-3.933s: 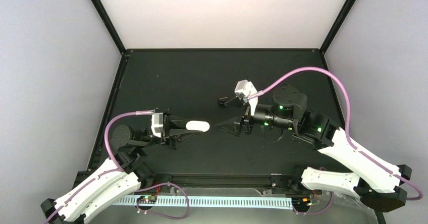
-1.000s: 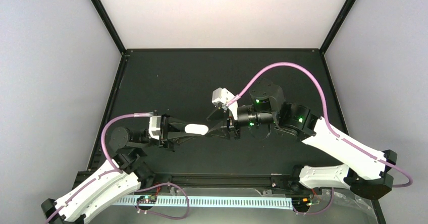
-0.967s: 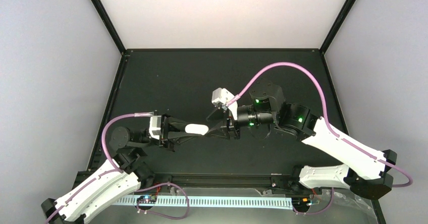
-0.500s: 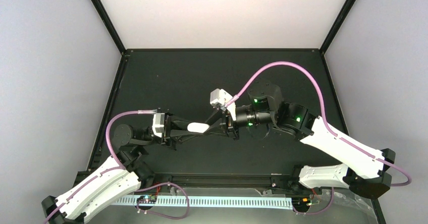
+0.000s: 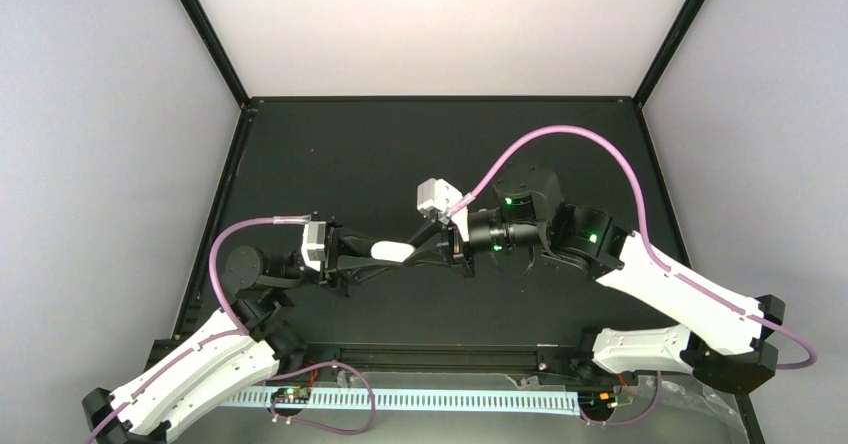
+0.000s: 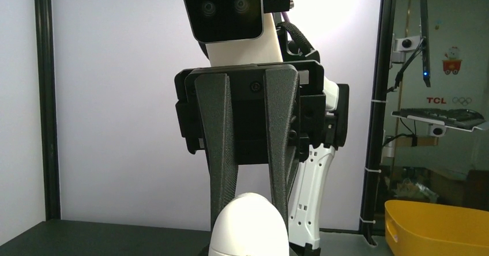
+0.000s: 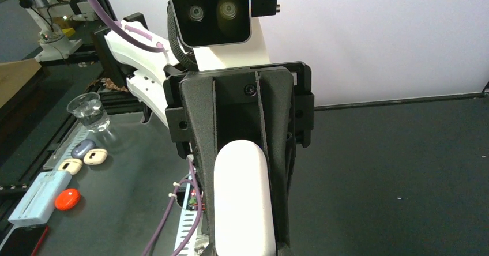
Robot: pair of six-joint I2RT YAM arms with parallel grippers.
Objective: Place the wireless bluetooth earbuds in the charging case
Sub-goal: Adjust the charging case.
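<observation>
A closed white charging case (image 5: 390, 251) hangs lengthwise over the black table (image 5: 400, 144), held between the two arms. My left gripper (image 5: 388, 253) is shut on its left part. From the right, my right gripper (image 5: 409, 251) has its two dark fingers (image 6: 222, 152) pressed along both sides of the case's rounded end (image 6: 249, 221). In the right wrist view the case (image 7: 242, 198) lies between the left gripper's fingers (image 7: 202, 146), under that arm's camera. The earbuds are out of view.
Off the table's near edge lie a glass cup (image 7: 88, 110), small pebble-shaped cases (image 7: 84, 148), a red oval thing (image 7: 67, 198) and a pale blue box (image 7: 37, 195). A yellow bin (image 6: 438, 227) stands beyond the right frame post (image 6: 377, 112).
My right gripper's jaws have narrowed onto the free end of the case. The left gripper and case have shifted slightly up and right towards it.
</observation>
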